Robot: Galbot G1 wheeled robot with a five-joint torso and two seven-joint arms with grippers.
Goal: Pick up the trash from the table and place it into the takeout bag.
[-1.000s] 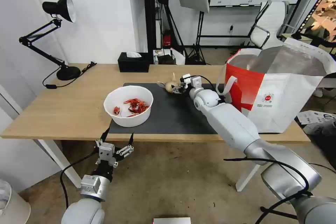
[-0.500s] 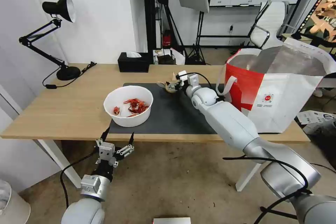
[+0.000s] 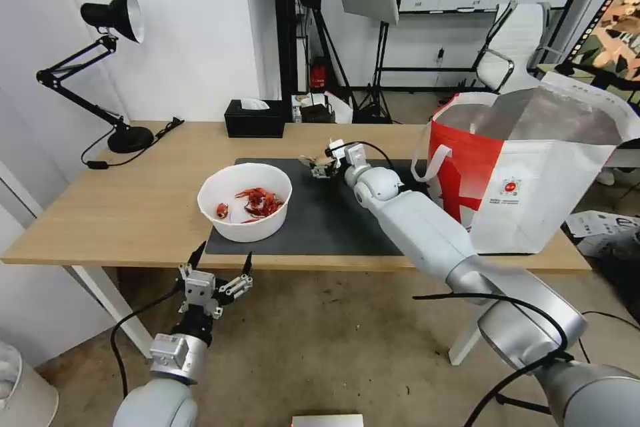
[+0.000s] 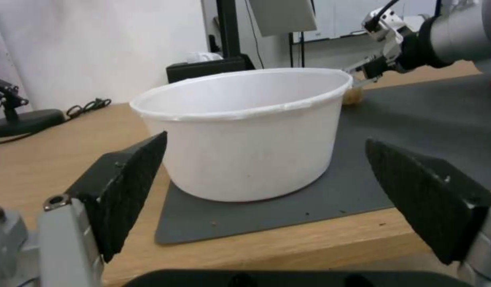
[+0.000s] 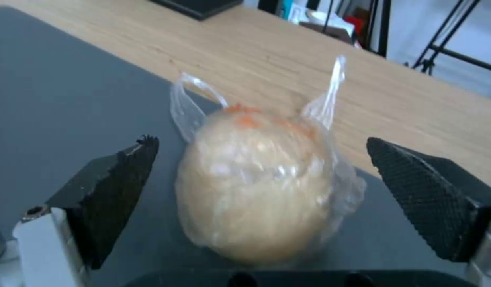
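Left gripper (image 3: 215, 268) idles spread open at 7 o'clock, below the light-wood table (image 3: 120, 213) edge. Right gripper (image 5: 267, 207), jaws wide and empty, straddles the small tan knotted plastic bundle (image 5: 259, 191) at 12 on the dark grey mat (image 3: 320, 213). It's probably light, soft and slippery, so I'd squeeze the round body, not the flimsy knot ears.

Right arm extended forward and leftward at full reach, right gripper (image 3: 321, 166) low, fingers spread wide (image 5: 110, 199). Left arm held low and close in, left gripper (image 3: 220, 265) pointing forward, fingers (image 4: 123, 187) apart
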